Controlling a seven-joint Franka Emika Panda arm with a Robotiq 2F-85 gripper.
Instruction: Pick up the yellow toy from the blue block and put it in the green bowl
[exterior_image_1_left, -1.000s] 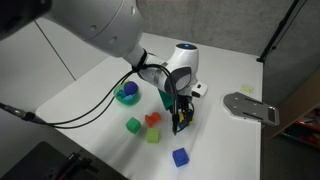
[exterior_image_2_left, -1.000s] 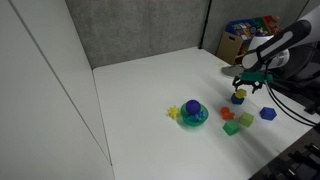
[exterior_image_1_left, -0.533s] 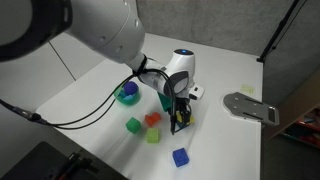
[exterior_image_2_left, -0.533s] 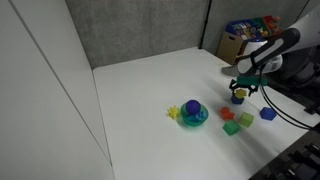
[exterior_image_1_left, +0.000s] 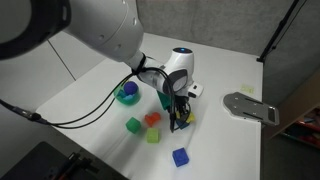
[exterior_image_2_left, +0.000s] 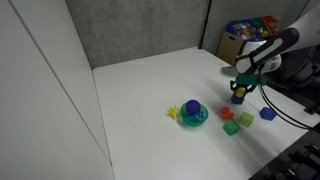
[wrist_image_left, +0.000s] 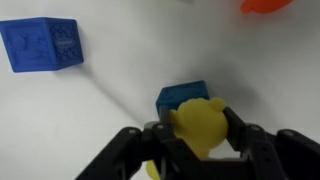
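Most of the task is waiting: fingers (wrist_image_left: 238, 138) are clasping the yellow toy (wrist_image_left: 200, 125), sitting on the blue block (wrist_image_left: 180, 98) (unlifted); the green bowl (exterior_image_2_left: 192, 122) is standing well apart.

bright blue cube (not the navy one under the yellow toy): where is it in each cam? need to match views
Exterior view: the bright blue cube sits bottom centre, apart from the other blocks.
Exterior view: it sits far right, at mid-height.
Wrist view: it is at top left.
Shared landmark: the red block, cut off at the top right edge in the wrist view.
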